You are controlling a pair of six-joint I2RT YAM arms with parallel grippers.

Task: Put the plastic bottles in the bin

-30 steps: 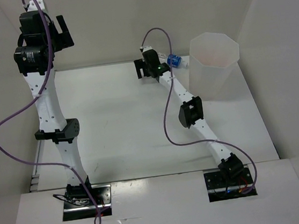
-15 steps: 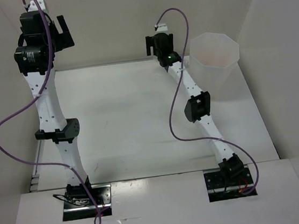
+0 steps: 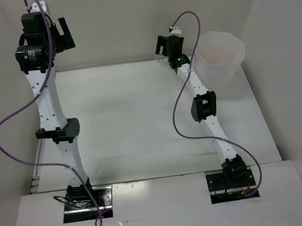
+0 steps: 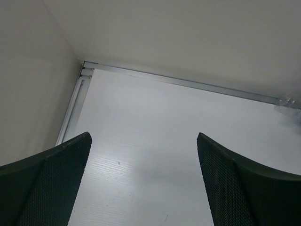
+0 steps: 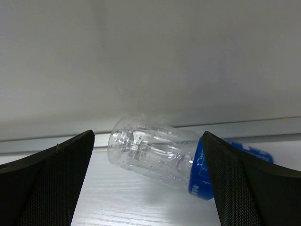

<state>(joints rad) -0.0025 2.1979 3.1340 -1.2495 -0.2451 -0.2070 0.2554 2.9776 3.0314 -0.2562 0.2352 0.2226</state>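
Note:
A clear plastic bottle with a blue label (image 5: 151,153) lies on its side on the table against the back wall. My right gripper (image 5: 147,136) is open, its fingers on either side of the bottle and a little short of it, not touching. In the top view the right gripper (image 3: 165,46) is at the back wall just left of the bin (image 3: 221,64), and the bottle is partly hidden under it. The bin is tall, translucent white and faceted. My left gripper (image 3: 63,33) is raised high at the back left, open and empty (image 4: 143,141). No other bottles show.
White walls close in the table at the back, left and right. A metal rail (image 4: 188,82) runs along the foot of the back wall. Purple cables (image 3: 179,115) loop from both arms.
My right gripper has swung right and back toward the wall and the bin, and now partly covers the blue-label bottle in the top view. The left arm has not moved.

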